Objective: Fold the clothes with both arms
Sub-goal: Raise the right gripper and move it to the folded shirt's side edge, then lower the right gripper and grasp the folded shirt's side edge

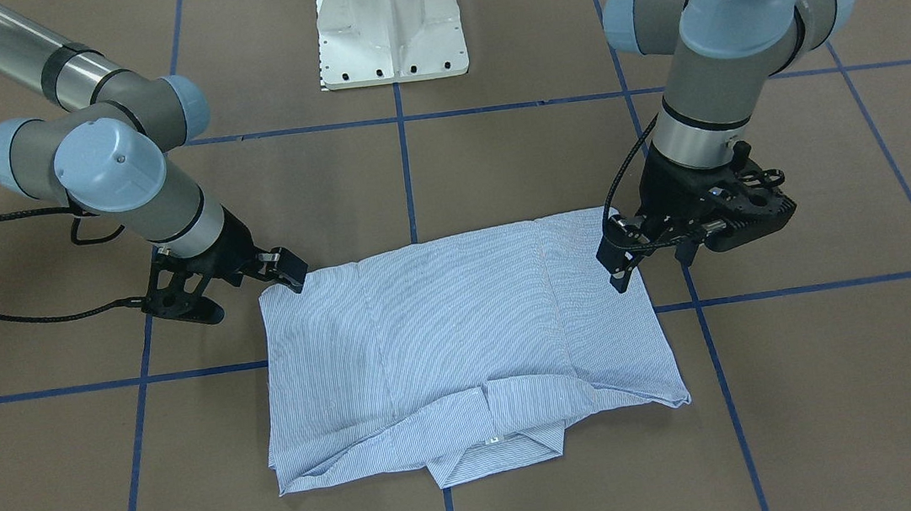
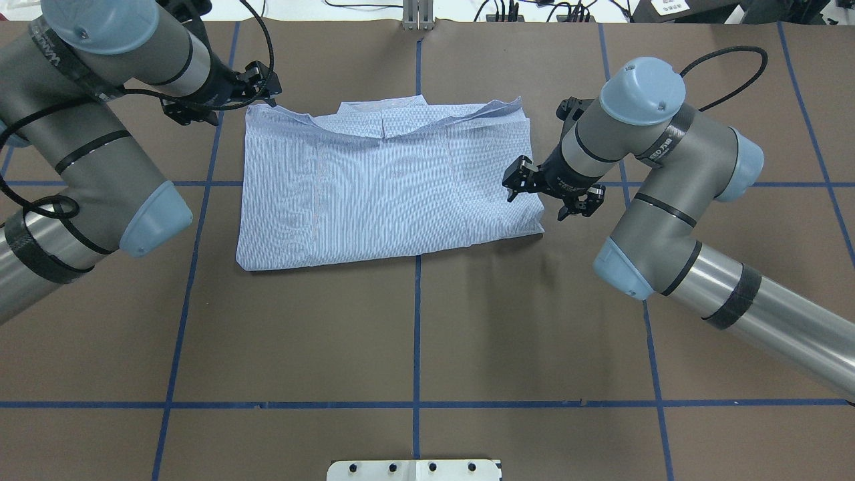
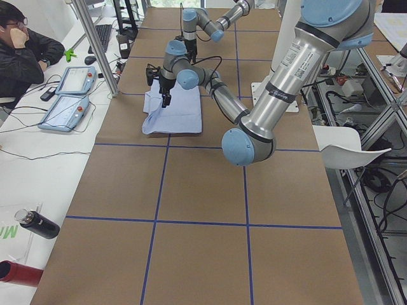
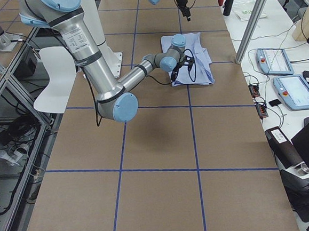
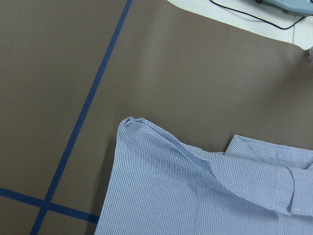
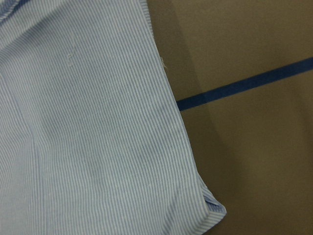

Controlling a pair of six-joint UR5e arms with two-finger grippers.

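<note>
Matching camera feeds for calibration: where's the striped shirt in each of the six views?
Exterior front-facing: shirt centre, collar nearest bottom edge.
Overhead exterior: shirt upper centre, collar toward top.
Exterior left: shirt small, upper left of centre.
Exterior right: shirt small, upper right of centre.
Left wrist-mounted: shirt corner fills bottom right.
Right wrist-mounted: shirt fills left side.
Shared landmark: blue tape grid on the brown table, in all views.
</note>
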